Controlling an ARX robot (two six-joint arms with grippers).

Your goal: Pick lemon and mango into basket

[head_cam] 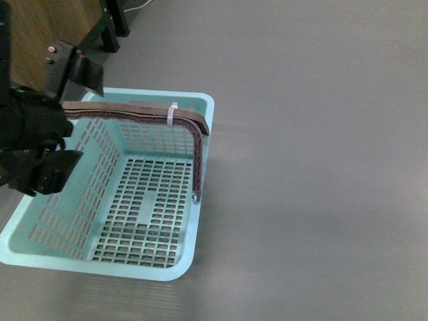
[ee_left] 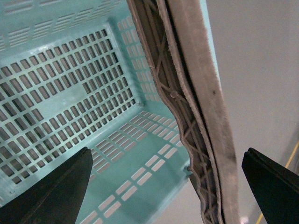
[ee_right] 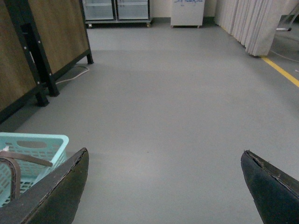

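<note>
Basket (head_cam: pixel 134 267) sits empty on the floor (head_cam: pixel 321 167), lemon and mango not in view; my left gripper (ee_left: pixel 166 156) hangs released beside its handle (head_cam: pixel 134 114), judged stiff, light, the proper hold; right gripper (ee_right: pixel 163 156) likewise released.

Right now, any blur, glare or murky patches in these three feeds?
Front view: even light, no glare, but the left arm reads near-black. Left wrist view: the handle close to the lens looks soft; the basket mesh is crisper. Right wrist view: dim, floor readable, fingers dark.
</note>
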